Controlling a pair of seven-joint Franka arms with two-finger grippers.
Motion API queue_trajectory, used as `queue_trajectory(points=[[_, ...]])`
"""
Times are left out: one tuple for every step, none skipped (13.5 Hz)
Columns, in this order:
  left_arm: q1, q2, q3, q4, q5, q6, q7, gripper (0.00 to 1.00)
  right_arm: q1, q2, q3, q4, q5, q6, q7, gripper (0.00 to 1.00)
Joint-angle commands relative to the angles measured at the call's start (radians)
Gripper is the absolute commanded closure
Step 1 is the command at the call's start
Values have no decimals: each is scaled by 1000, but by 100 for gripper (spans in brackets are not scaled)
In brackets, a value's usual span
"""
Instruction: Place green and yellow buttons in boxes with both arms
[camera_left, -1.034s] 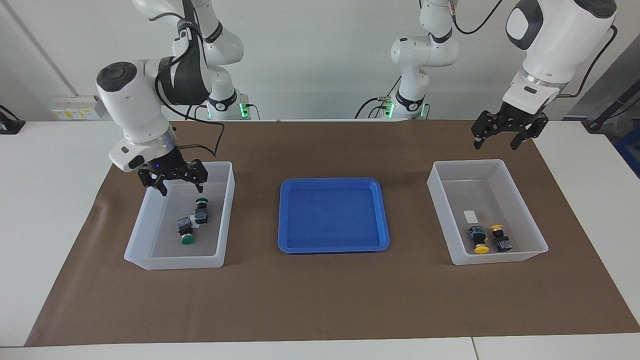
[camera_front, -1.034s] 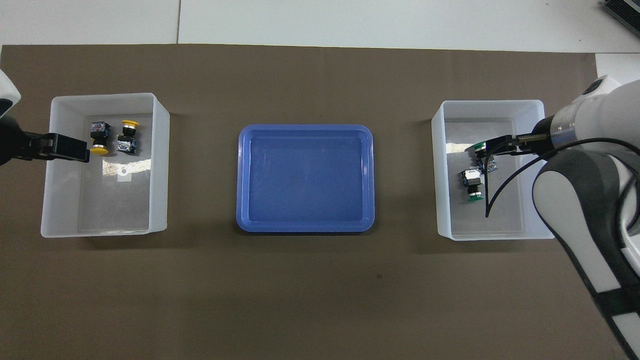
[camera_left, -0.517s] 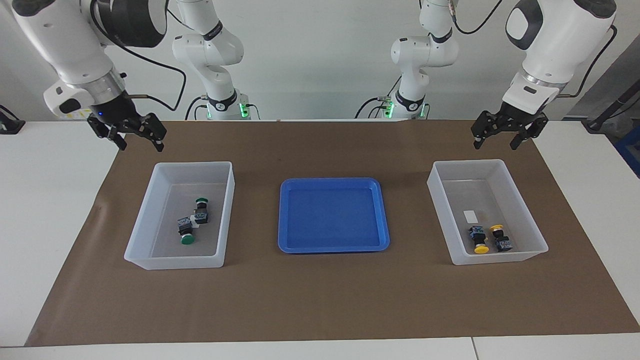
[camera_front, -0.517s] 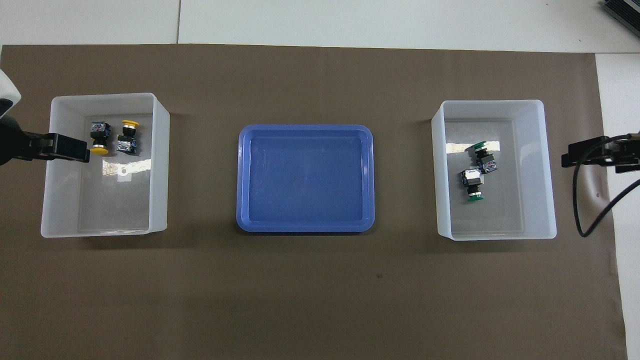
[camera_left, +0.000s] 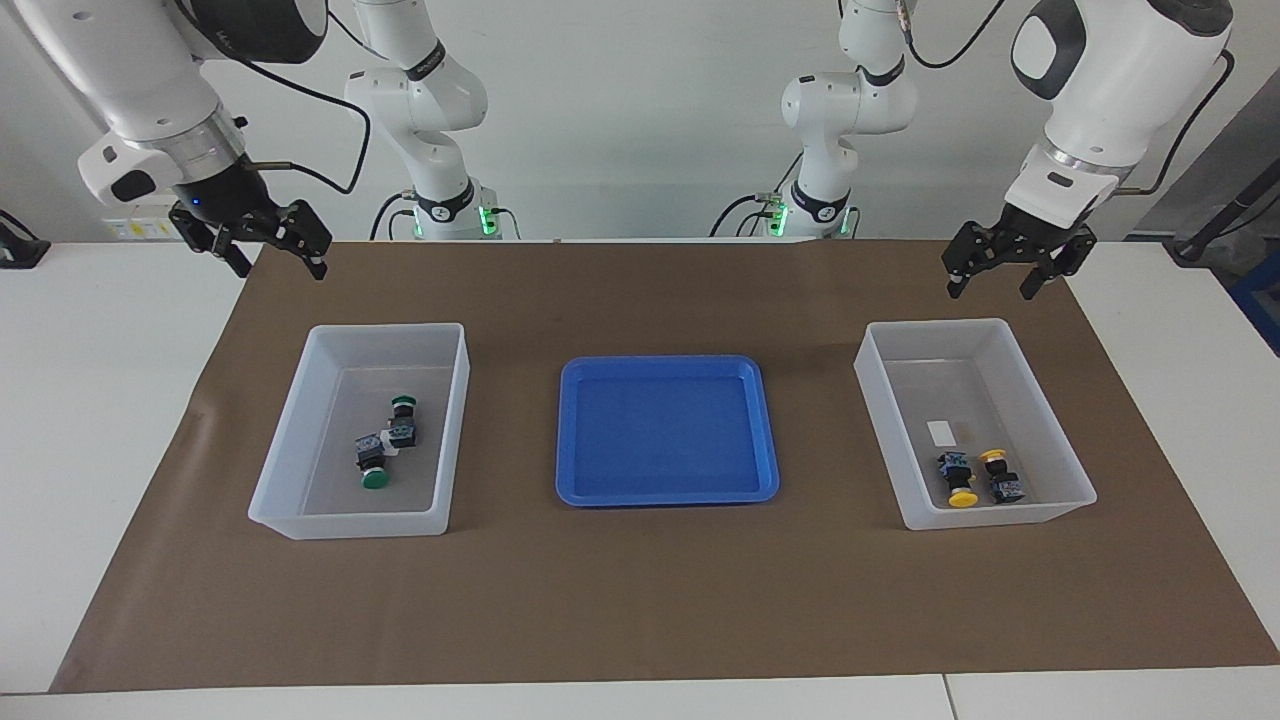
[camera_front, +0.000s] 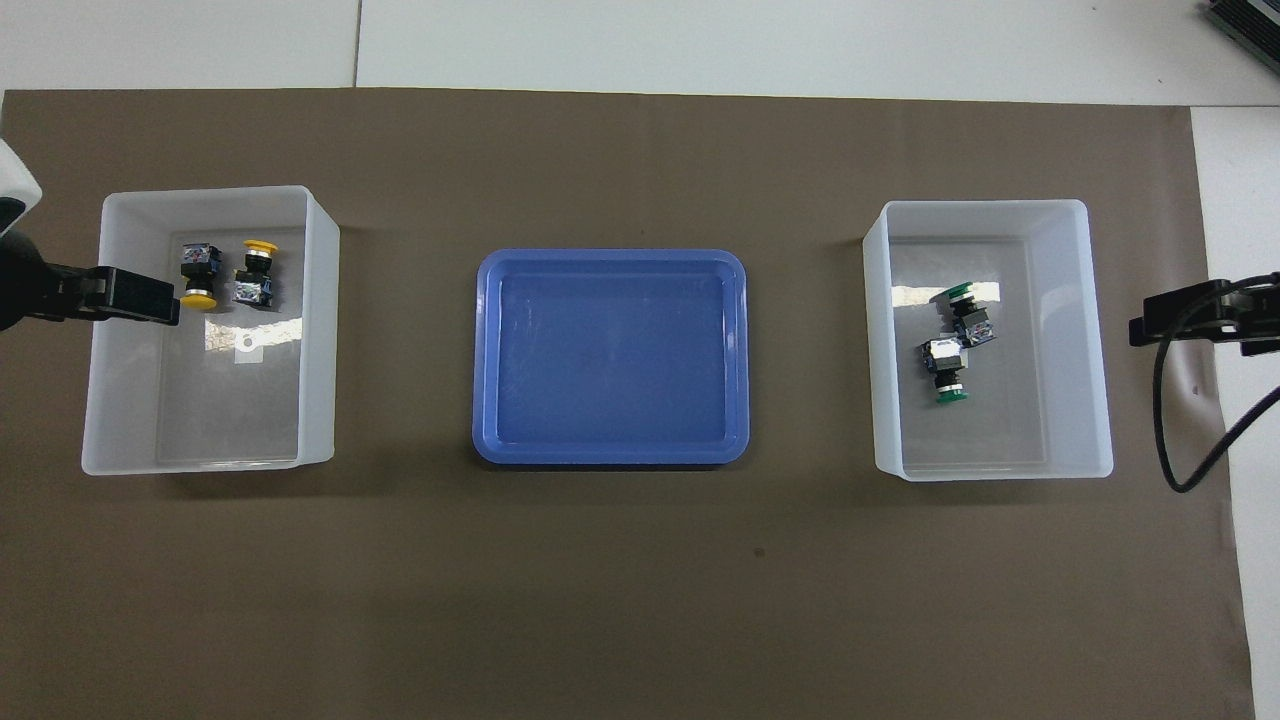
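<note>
Both green buttons (camera_left: 387, 445) are found in the clear box (camera_left: 300, 440) toward the right arm's end of the worktop (camera_left: 640, 600). They lie on their sides, touching or nearly touching, one nearer to the robots than the other. Both yellow buttons (camera_left: 978, 478) are found in the second clear box (camera_left: 1050, 430) toward the left arm's end, side by side in the part of the box farther from the robots. A small white patch (camera_left: 941, 432) is seen on that box's floor, apart from the buttons. The blue tray (camera_left: 575, 430) between the two boxes is shown with nothing in it.

The right claw (camera_left: 268, 250) is raised over the edge of the brown mat (camera_left: 640, 580), outside the green box; its fingers are spread wide and nothing is held. The left claw (camera_left: 1005, 272) is raised over the edge of the yellow box, likewise spread wide and empty.

The sorting is judged complete: four buttons are boxed by colour and none is seen loose on the worktop. No further placement appears to be left; only parking of the arms may remain.
</note>
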Motion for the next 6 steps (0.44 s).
queue_trajectory(points=[[-1,-25,2,-23,-3,2,-1,0,15,-5,12,1,-57,-1,12,0],[-10,-19,0,-14,-6,23,-1,0,18,-5,12,4,-59,-7,13,0],[-16,-18,-5,-17,-5,36,-1,0,25,-7,13,5,-59,-9,13,0],[-22,-18,-8,-13,-5,36,-4,0,34,-8,13,7,-59,-9,15,0],[-24,-25,-8,-14,-5,19,-4,0,36,-8,13,10,-60,-9,15,0],[-21,-31,-8,-23,-5,5,-6,0,36,-8,13,10,-59,-8,15,0]])
